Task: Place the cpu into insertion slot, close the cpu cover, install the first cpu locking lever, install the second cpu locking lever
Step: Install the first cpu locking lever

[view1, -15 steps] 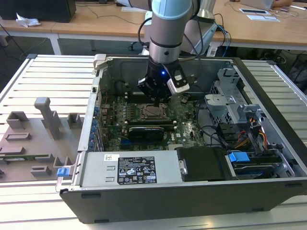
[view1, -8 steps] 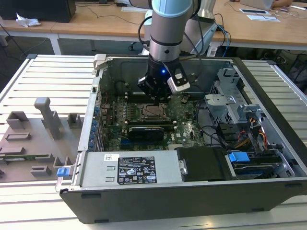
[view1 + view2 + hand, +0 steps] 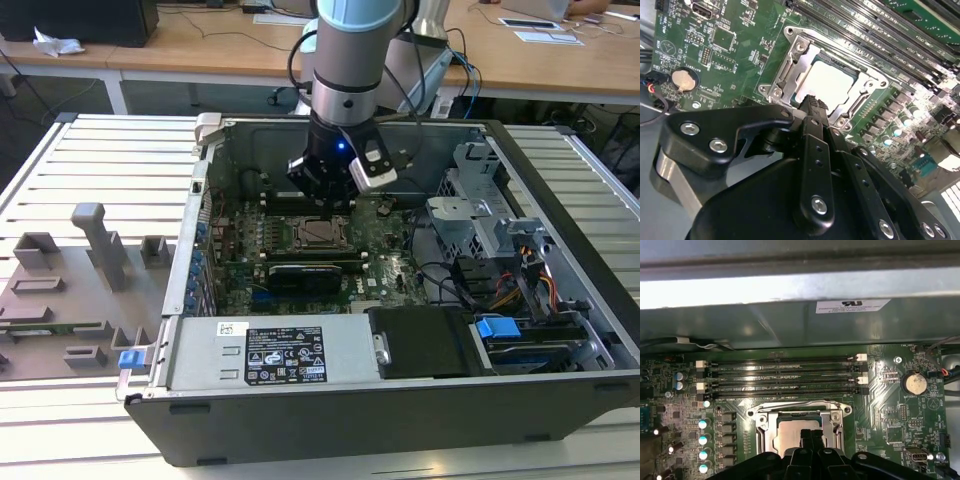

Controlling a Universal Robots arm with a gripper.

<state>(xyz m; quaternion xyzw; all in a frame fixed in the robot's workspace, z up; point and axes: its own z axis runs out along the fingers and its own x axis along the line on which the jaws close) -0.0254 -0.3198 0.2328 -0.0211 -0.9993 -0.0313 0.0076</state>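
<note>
The gripper is seen with fingers drawn together and nothing held, poised over the cpu, which is seated in the insertion slot under the lowered cpu cover, mid-motherboard beside the memory slots; label print is unreadable.

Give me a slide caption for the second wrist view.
Gripper poised over the cpu seated in the insertion slot, cover frame around it.

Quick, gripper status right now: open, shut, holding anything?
Gripper: shut, fingers together, holding nothing, its tip just above the cpu, which sits in the insertion slot under the cpu cover.
</note>
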